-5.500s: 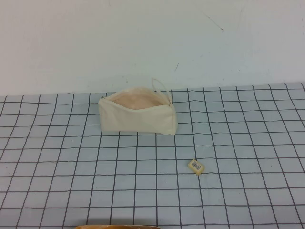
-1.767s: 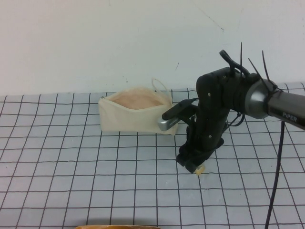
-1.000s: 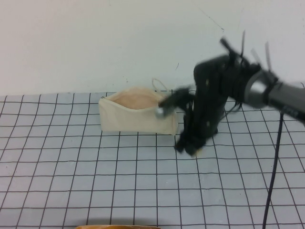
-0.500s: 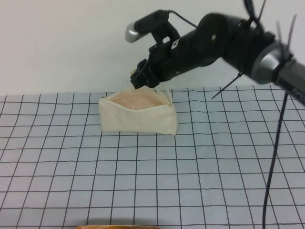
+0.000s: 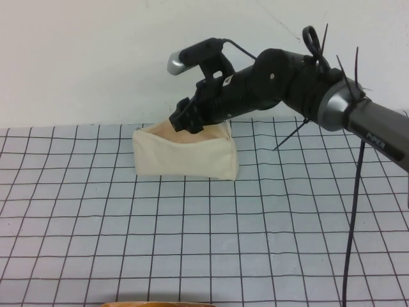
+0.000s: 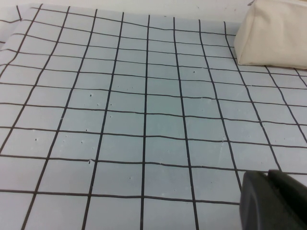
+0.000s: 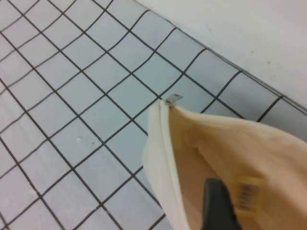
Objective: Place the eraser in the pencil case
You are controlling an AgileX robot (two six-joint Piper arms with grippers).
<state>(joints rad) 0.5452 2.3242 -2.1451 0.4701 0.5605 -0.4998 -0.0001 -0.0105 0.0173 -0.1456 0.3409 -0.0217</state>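
Observation:
The cream-white pencil case (image 5: 185, 158) stands open at the back of the checked mat; it also shows in the left wrist view (image 6: 276, 38). My right gripper (image 5: 185, 120) reaches down into its mouth. In the right wrist view one dark finger (image 7: 216, 206) shows over the peach lining of the pencil case (image 7: 160, 148), and the yellow eraser (image 7: 247, 191) with its striped label is blurred beside that finger, apart from it, inside the pouch. The second finger is out of view. My left gripper (image 6: 276, 201) is shut and empty, low over the mat, away from the pouch.
The blue-grey checked mat (image 5: 192, 236) covers the table up to a white wall (image 5: 96, 57) right behind the pouch. The right arm's cable (image 5: 354, 211) hangs over the mat's right side.
My right gripper picked the eraser off the mat at front right, carried it up and left, and has now dipped into the pouch mouth. The eraser's spot on the mat is bare.

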